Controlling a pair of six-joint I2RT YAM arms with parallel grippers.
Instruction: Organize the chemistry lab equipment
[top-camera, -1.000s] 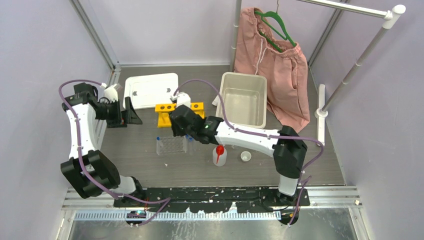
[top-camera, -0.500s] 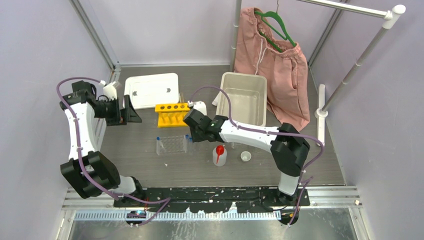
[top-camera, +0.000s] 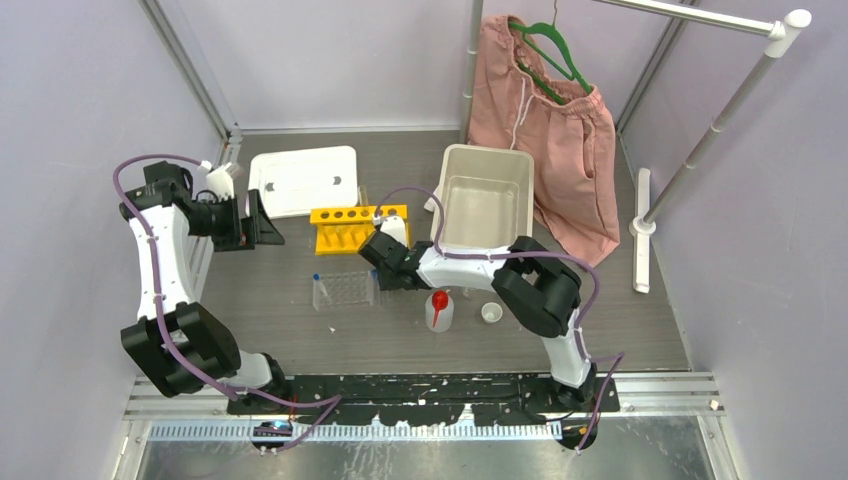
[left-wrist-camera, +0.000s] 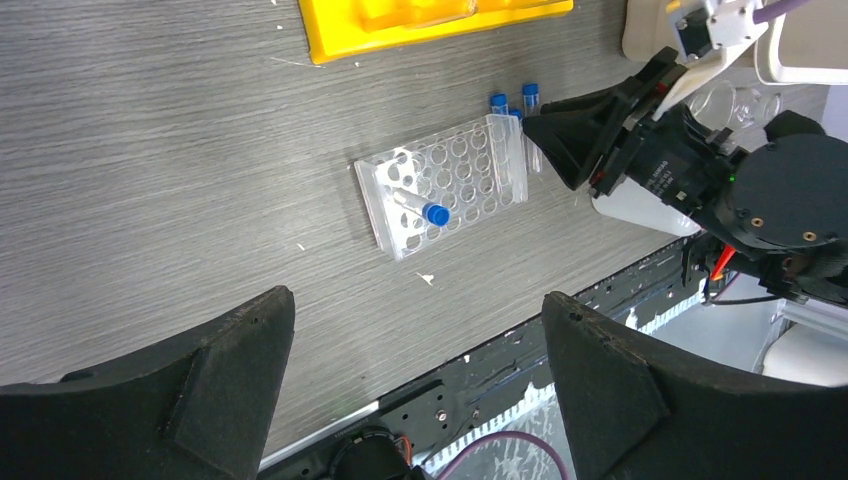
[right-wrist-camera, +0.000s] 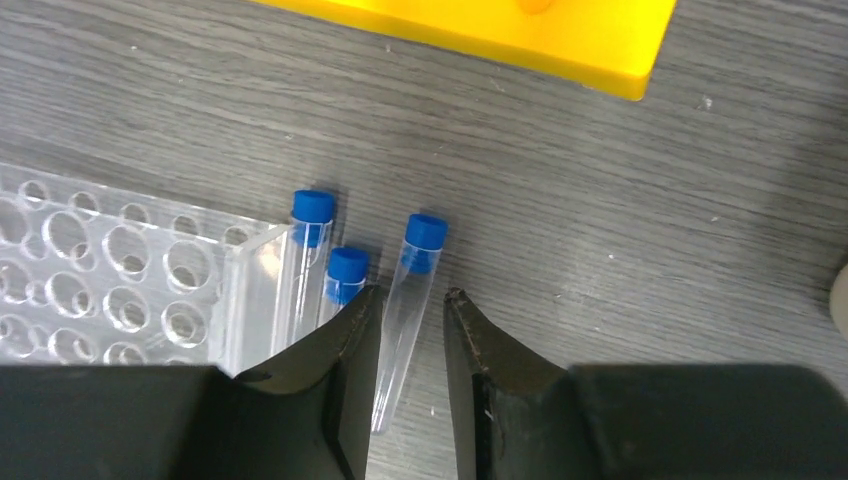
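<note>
Nothing is legible; small white print on the right wrist housing (left-wrist-camera: 655, 178) is too blurred.

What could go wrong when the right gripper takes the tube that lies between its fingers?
The right gripper straddles the tube high, just below its cap, so it may tilt or slip out. One finger sits against the neighbouring tube and may push it into the clear rack.

Top view overhead; wrist views close (both share grid rack (left-wrist-camera: 445, 195)).
</note>
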